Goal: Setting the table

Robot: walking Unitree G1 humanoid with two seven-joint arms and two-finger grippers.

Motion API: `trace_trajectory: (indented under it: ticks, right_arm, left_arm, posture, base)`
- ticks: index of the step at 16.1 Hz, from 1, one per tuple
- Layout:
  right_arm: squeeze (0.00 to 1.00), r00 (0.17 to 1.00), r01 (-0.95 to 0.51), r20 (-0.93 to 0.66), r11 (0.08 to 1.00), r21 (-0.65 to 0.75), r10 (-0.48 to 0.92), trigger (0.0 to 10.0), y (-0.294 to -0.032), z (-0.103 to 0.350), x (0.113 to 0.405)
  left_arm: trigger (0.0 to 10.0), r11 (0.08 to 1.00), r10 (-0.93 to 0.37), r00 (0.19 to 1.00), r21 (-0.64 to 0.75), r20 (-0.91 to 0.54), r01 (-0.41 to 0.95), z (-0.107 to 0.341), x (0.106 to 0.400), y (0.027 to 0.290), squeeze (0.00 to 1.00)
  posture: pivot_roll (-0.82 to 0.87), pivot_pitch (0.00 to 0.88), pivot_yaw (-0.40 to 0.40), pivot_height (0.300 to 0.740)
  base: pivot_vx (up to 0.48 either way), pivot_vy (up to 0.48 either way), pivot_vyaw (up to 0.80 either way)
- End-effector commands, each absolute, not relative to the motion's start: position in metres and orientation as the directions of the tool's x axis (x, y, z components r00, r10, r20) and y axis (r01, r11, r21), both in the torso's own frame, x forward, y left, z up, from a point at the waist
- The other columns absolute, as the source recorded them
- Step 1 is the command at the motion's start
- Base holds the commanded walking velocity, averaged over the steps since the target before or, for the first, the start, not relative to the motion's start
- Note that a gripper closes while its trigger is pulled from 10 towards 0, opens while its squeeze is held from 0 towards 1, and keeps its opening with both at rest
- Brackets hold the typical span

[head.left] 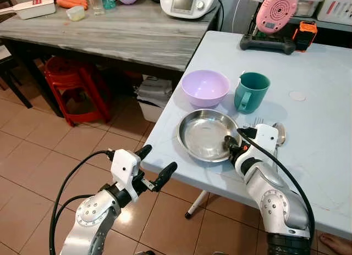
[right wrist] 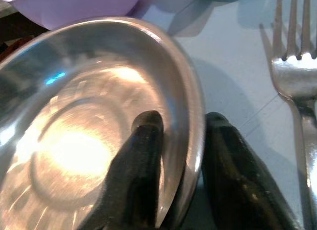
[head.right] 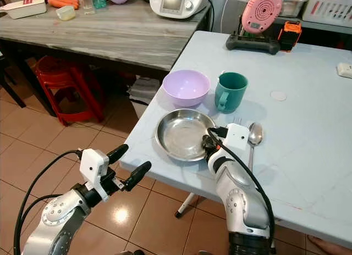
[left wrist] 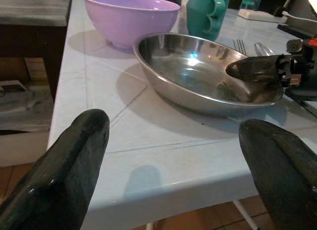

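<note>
While the right pincer (right wrist: 181, 155) pinches its rim, the steel plate (head.left: 206, 135) lies beside the fork (right wrist: 292, 66).

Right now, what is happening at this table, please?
The right gripper has its jaws closed on the rim of the steel plate, one finger inside and one outside. The plate lies on the pale blue table, near the purple bowl, the green mug, a fork and a spoon. The left gripper hovers open beyond the table edge.
</note>
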State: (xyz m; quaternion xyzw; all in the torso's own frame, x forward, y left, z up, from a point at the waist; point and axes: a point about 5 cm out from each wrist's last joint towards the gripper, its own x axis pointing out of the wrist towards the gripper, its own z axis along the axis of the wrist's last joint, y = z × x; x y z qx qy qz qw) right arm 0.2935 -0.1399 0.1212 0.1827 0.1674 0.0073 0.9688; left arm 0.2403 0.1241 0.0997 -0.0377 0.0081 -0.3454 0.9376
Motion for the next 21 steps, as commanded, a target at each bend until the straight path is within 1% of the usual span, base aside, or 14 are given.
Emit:
trace_trajectory:
  ticks: [1,6,10,13,14,15,17,21]
  right_arm:
    - [0.0,0.922,0.057,-0.377,0.928,0.368,0.093,0.0,-0.136,0.111,0.291]
    - [0.0,0.918,0.072,-0.385,0.92,0.384,0.089,0.0,-0.136,0.11,0.291]
    - [0.0,0.927,0.123,-0.372,0.904,0.409,0.042,0.0,-0.14,0.115,0.293]
    - [0.0,0.957,0.128,-0.29,0.897,0.423,0.0,0.0,-0.144,0.133,0.292]
    - [0.0,0.965,0.111,-0.26,0.927,0.359,-0.015,0.0,-0.145,0.138,0.29]
    - [0.0,0.974,0.092,-0.224,0.956,0.278,-0.029,10.0,-0.145,0.143,0.287]
    - [0.0,0.987,0.081,-0.154,0.974,0.213,-0.049,10.0,-0.143,0.152,0.28]
    - [0.0,0.995,0.094,-0.065,0.974,0.207,-0.082,10.0,-0.146,0.159,0.268]
  left_arm:
    - [10.0,0.748,-0.66,0.751,-0.07,0.017,0.659,0.103,0.239,0.124,0.0]
    - [10.0,0.745,-0.664,0.747,-0.074,0.015,0.663,0.102,0.238,0.123,0.0]
    - [10.0,0.754,-0.654,0.757,-0.071,0.018,0.653,0.103,0.241,0.124,0.0]
    - [10.0,0.838,-0.542,0.84,-0.08,-0.01,0.54,0.1,0.252,0.135,0.0]
    - [10.0,0.862,-0.502,0.865,-0.091,-0.022,0.498,0.098,0.255,0.139,0.0]
    - [10.0,0.881,-0.467,0.884,-0.102,-0.034,0.461,0.095,0.258,0.143,0.0]
    - [10.0,0.902,-0.422,0.906,-0.122,-0.042,0.415,0.093,0.263,0.146,0.0]
    - [10.0,0.923,-0.363,0.931,-0.152,-0.039,0.353,0.094,0.272,0.149,0.0]
  posture:
    - [-0.13,0.122,0.025,0.74]
    - [-0.13,0.122,0.025,0.74]
    - [-0.13,0.115,0.025,0.74]
    - [-0.13,0.11,0.022,0.74]
    - [-0.13,0.11,0.022,0.74]
    - [-0.14,0.107,0.023,0.74]
    - [-0.14,0.107,0.023,0.74]
    - [-0.15,0.109,0.027,0.74]
  base:
    - [0.0,0.0,0.0]
    - [0.0,0.0,0.0]
    - [0.0,0.0,0.0]
    - [0.0,0.0,0.0]
    - [0.0,0.0,0.0]
    - [0.0,0.0,0.0]
    - [0.0,0.0,0.0]
    - [0.0,0.0,0.0]
